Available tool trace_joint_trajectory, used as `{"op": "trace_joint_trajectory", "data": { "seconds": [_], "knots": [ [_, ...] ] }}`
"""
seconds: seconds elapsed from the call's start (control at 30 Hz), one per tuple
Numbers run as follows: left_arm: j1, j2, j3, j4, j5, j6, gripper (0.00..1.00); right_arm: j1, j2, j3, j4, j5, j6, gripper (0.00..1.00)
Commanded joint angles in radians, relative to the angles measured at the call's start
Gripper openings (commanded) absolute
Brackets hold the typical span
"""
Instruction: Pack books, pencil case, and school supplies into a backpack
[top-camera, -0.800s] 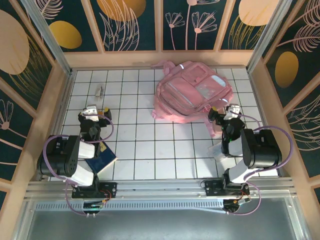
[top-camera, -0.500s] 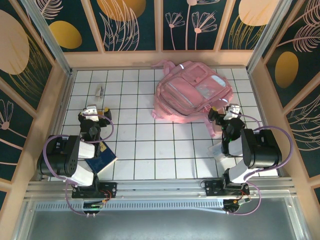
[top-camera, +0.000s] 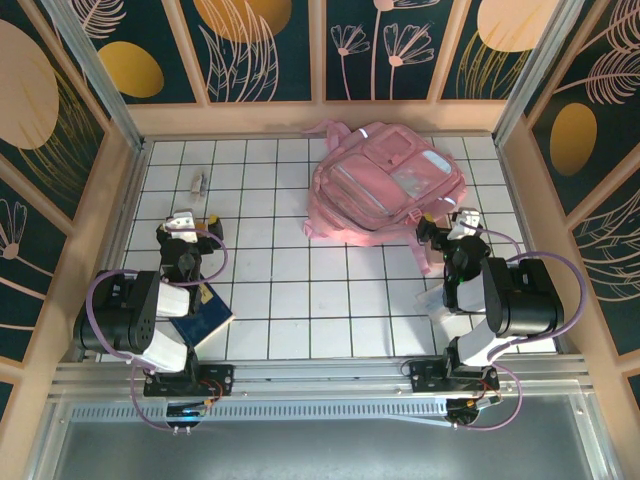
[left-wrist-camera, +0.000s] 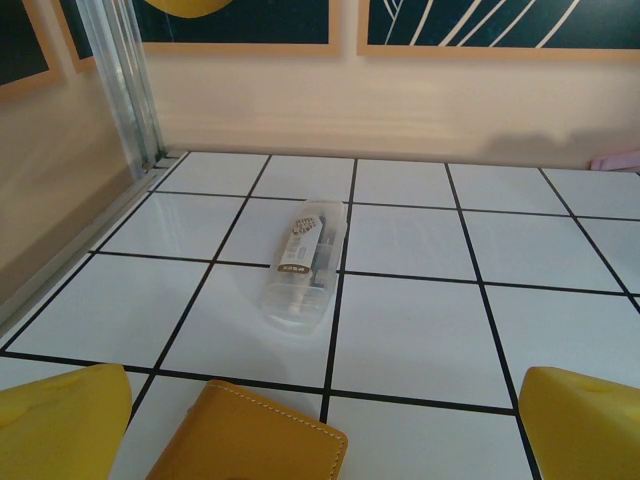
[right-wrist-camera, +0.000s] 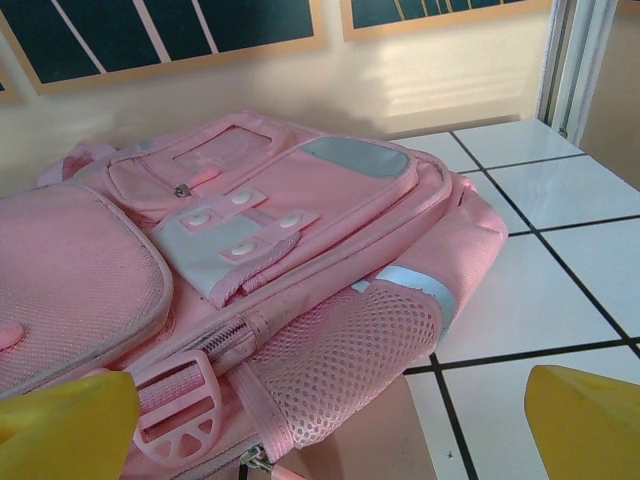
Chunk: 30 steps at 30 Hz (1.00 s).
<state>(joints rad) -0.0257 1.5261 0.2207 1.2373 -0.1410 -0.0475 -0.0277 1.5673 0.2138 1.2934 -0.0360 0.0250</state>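
Note:
The pink backpack (top-camera: 385, 185) lies flat at the back right, its mesh side pocket (right-wrist-camera: 370, 350) just ahead of my open right gripper (right-wrist-camera: 325, 425) (top-camera: 452, 222). A dark blue book (top-camera: 207, 315) lies partly under the left arm. My left gripper (left-wrist-camera: 320, 430) (top-camera: 190, 222) is open, low over the tiles, with an orange pad (left-wrist-camera: 250, 440) (top-camera: 212, 221) lying just below and between its yellow fingertips (left-wrist-camera: 60, 425), untouched. A small clear grey-white oblong piece (left-wrist-camera: 303, 258) (top-camera: 198, 182) rests on the tiles farther ahead. The pencil case is that clear piece.
A pale flat thing (top-camera: 433, 300) lies under the right arm; I cannot tell what it is. Wooden walls (top-camera: 320, 118) and metal posts (left-wrist-camera: 125, 80) enclose the white tiled table (top-camera: 320, 290). Bare tiles lie between the two arms.

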Motion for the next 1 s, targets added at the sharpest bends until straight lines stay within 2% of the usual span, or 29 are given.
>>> {"op": "trace_joint_trajectory", "data": {
  "seconds": [0.0,0.4,0.47,0.53,0.6,0.7,0.73,0.77,0.8,0.83,0.9,0.93,0.97],
  "knots": [
    [0.006,-0.005,0.013,0.044,-0.006,-0.017,0.99,-0.01,-0.006,0.014,0.012,-0.012,-0.014,0.99],
    [0.006,-0.006,0.014,0.042,-0.006,-0.018,0.99,-0.012,-0.007,0.012,0.013,-0.013,-0.013,0.99],
    [0.006,-0.006,0.014,0.042,-0.006,-0.019,0.99,-0.014,-0.038,0.041,-0.058,-0.015,-0.009,0.99],
    [0.005,-0.017,0.015,0.046,-0.028,-0.024,0.99,-0.015,-0.123,0.122,-0.276,0.005,0.001,0.99],
    [0.004,-0.121,0.051,-0.11,-0.061,-0.042,0.99,-0.015,-0.222,0.203,-0.49,0.082,0.074,0.99],
    [0.004,-0.329,0.148,-0.44,-0.133,-0.091,0.99,-0.038,-0.379,0.337,-0.901,0.252,0.433,0.99],
    [0.005,-0.392,0.214,-0.616,-0.193,-0.19,0.99,-0.052,-0.41,0.392,-1.047,0.27,0.542,0.99],
    [0.006,-0.427,0.302,-0.804,-0.232,-0.294,0.99,-0.071,-0.423,0.434,-1.142,0.222,0.597,0.99],
    [0.005,-0.438,0.417,-1.015,-0.213,-0.359,0.99,-0.078,-0.421,0.475,-1.209,0.147,0.605,0.99],
    [0.004,-0.43,0.513,-1.164,-0.143,-0.359,0.99,-0.059,-0.404,0.523,-1.29,0.092,0.592,0.97],
    [0.006,-0.408,0.608,-1.298,-0.01,-0.403,0.99,0.06,-0.349,0.609,-1.389,0.058,0.484,0.93],
    [0.006,-0.4,0.63,-1.334,0.081,-0.424,0.99,0.15,-0.318,0.648,-1.435,0.081,0.405,0.93],
    [0.006,-0.395,0.642,-1.35,0.206,-0.389,0.99,0.216,-0.287,0.677,-1.471,0.108,0.373,0.94]
  ]
}}
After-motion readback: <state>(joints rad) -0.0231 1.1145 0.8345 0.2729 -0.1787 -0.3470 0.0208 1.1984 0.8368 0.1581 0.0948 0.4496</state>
